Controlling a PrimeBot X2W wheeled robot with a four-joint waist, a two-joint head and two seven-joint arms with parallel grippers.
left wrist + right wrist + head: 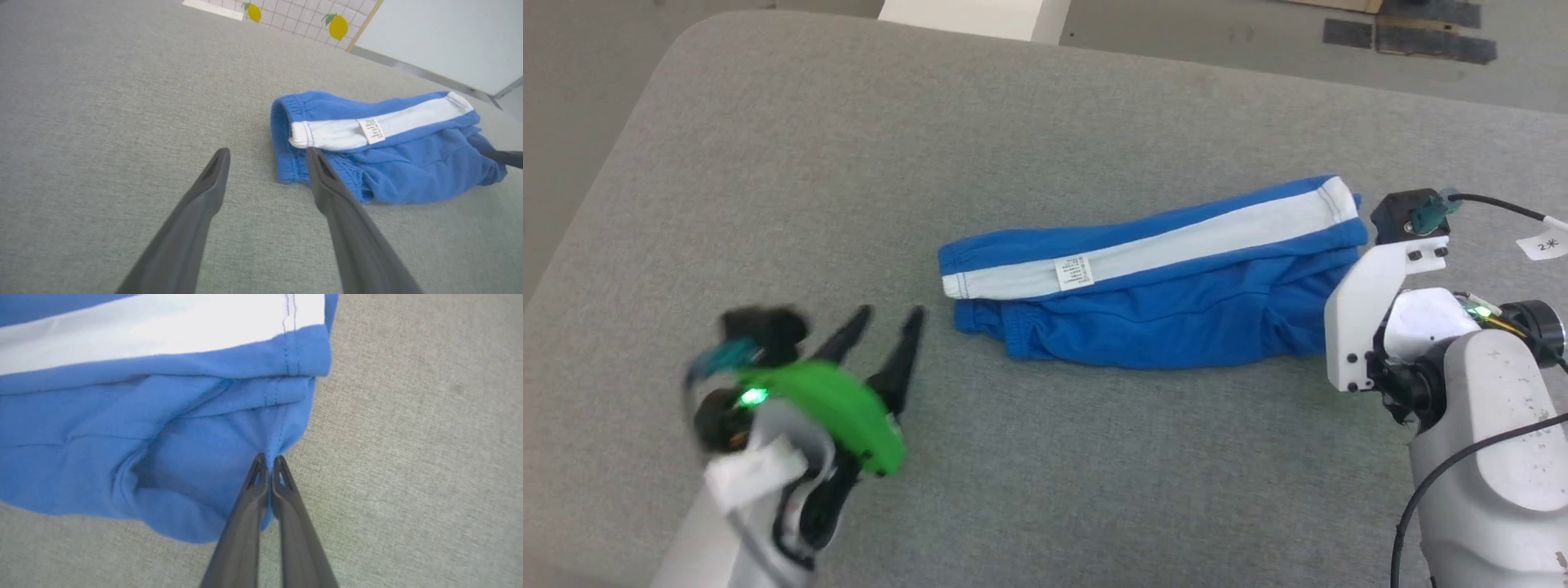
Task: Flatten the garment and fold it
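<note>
Garment (1176,318) bunched on grey surface (849,163); right pincer (269,462) clenched on hem (282,424); left pincer (892,317) released, near waistband (980,320).

Grey fabric-covered surface (768,163) with one rounded corner; on it, rumpled blue shorts (1176,314), white-striped.

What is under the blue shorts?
The shorts lie on the grey cloth surface, which shows all around them. Right beneath them is covered, so anything hidden there cannot be seen.
</note>
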